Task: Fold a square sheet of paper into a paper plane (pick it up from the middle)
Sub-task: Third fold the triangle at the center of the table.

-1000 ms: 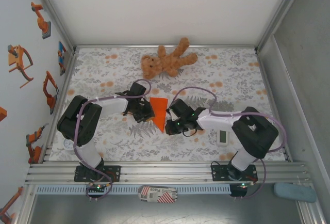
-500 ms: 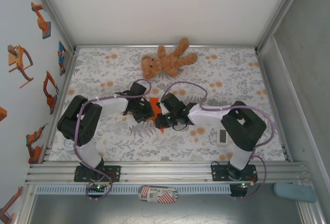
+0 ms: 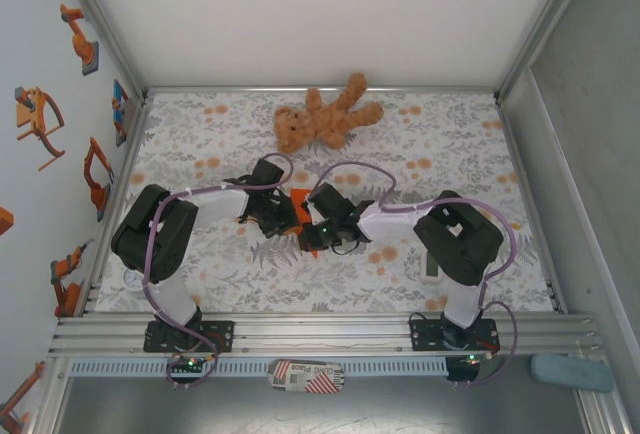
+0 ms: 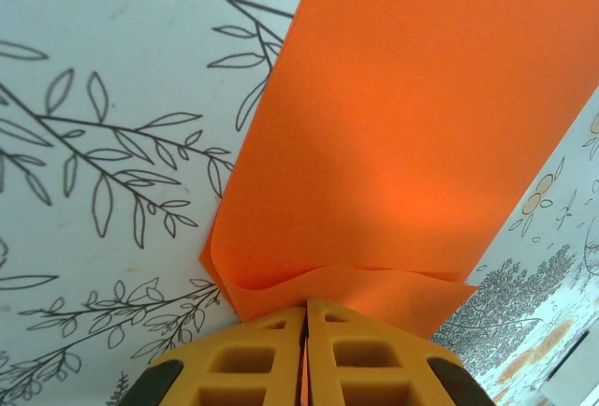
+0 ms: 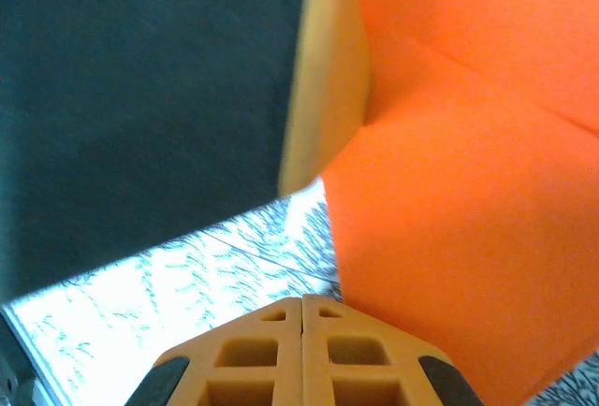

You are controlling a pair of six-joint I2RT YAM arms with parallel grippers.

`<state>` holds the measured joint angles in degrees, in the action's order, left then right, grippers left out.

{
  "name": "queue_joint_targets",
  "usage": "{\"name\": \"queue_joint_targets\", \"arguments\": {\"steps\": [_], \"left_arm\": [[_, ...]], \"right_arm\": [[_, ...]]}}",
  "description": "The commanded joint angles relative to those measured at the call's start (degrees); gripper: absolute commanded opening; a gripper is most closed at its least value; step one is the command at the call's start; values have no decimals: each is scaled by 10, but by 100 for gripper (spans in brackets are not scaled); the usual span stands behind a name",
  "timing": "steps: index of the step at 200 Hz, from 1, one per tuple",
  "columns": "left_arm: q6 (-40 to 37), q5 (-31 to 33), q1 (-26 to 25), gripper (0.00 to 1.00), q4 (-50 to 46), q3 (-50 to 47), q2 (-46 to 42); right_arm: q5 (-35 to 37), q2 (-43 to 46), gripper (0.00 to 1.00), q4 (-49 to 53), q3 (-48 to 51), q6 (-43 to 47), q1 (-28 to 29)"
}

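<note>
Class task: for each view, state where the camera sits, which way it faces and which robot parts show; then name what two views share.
Top external: overhead behind the bases, facing down on patterned table, brown teddy bear, left arm, right arm.
Left wrist: looks along left gripper, slightly open at bright orange paper sheet.
Right wrist: looks along shut right gripper beside that sheet.
Shared: the sheet.

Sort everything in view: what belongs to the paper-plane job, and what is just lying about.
Job:
- paper, partly folded
- left gripper, slightly open at the paper's edge
- right gripper, shut, beside the paper

Lying about:
- teddy bear, at the far side of the table
- striped packet, in front of the rail
- blue thing, off the table
</note>
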<state>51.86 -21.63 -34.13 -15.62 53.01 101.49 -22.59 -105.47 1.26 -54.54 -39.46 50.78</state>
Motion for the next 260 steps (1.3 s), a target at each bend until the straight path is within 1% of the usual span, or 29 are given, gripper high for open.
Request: {"name": "queue_joint_targets", "arguments": {"steps": [1,58,101,124,145,162,213,260], "left_arm": [[-13,52,-4,10,-39,-23,53],[-14,55,-4,10,-39,-23,56],[-15,52,-4,10,-38,-20,53],[-15,49,-5,10,-39,-18,50],[-15,45,-6,10,-39,-14,47],[-15,43,-6,10,-38,-11,44],[-13,39,-9,10,-36,-5,40],[-22,33,-9,10,-43,9,36]], "right_arm": [[-9,-6,0,-20,27,-9,3],[-17,26,0,-38,100,-11,2],[-25,91,0,-68,179,-19,2],[-21,142,0,-52,169,-28,3],[1,173,0,-26,137,-23,3],[13,165,0,-18,112,-18,3],[32,79,0,-24,34,-32,3],[48,34,0,-15,15,-30,3]]}}
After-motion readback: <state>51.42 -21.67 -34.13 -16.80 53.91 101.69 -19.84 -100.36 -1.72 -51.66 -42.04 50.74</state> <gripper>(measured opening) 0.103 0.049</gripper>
